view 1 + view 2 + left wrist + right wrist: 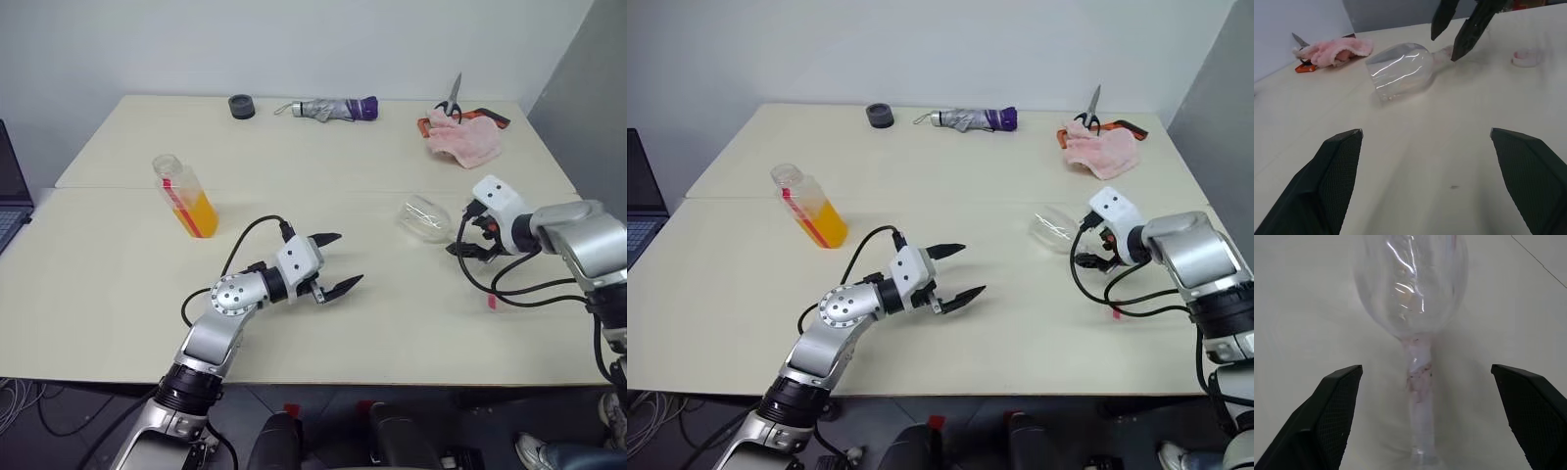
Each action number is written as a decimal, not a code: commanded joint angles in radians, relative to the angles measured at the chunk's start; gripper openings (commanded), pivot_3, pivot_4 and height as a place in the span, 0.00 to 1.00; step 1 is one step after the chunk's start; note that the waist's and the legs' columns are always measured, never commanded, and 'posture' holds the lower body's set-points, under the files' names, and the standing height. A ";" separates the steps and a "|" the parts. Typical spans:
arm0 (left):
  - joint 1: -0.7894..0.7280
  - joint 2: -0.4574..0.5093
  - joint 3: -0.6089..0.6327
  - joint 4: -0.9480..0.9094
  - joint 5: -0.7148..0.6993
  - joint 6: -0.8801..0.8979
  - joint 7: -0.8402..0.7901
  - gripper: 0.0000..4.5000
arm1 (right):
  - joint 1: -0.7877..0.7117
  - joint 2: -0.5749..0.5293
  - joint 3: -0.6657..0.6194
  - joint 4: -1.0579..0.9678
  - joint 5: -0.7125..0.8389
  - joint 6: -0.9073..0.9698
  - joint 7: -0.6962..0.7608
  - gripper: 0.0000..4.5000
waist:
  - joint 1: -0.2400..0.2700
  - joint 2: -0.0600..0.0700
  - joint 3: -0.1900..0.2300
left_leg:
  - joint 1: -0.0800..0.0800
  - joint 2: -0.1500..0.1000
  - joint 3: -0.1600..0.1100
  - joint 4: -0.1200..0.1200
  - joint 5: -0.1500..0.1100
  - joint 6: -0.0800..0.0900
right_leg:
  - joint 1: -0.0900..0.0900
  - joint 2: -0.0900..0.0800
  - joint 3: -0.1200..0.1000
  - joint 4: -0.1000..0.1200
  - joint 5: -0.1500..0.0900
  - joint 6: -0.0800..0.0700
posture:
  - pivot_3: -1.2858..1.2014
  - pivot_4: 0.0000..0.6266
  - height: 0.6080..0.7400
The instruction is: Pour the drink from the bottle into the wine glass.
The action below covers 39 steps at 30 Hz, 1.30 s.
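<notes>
Bottle [807, 208] stands left of centre; glass [1054, 229] lies right, beside the open right gripper [1095, 257].

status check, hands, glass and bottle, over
Both hands open, empty: left hand mid-table, right hand at the stem. Wine glass lying on its side. Bottle upright, uncapped. Nothing blocking.
</notes>
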 commanded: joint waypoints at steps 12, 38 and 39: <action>-0.009 -0.046 -0.026 0.015 0.048 -0.060 0.009 1.00 | -0.271 0.129 0.171 0.472 -0.233 -0.192 0.276 0.56 | 0.003 0.001 0.000 | 0.000 0.001 0.000 0.000 0.000 0.000 | -0.001 -0.002 0.000 0.001 0.000 0.000 | 0.52 0.24 1.00; 0.083 0.149 0.305 -0.149 -0.263 0.329 -0.030 1.00 | -0.180 0.766 -0.417 0.336 -0.003 -0.532 -0.327 0.04 | -0.016 0.002 0.001 | -0.002 0.003 -0.002 0.000 0.000 0.000 | -0.003 -0.003 -0.001 0.003 0.000 0.000 | 0.52 0.24 1.00; 0.081 0.172 0.326 -0.150 -0.280 0.343 -0.040 1.00 | -0.178 0.803 -0.424 0.370 -0.008 -0.617 -0.373 0.04 | -0.017 0.002 0.001 | -0.002 0.003 -0.001 0.000 0.000 0.000 | -0.003 -0.002 -0.001 0.003 0.000 0.000 | 0.52 0.24 1.00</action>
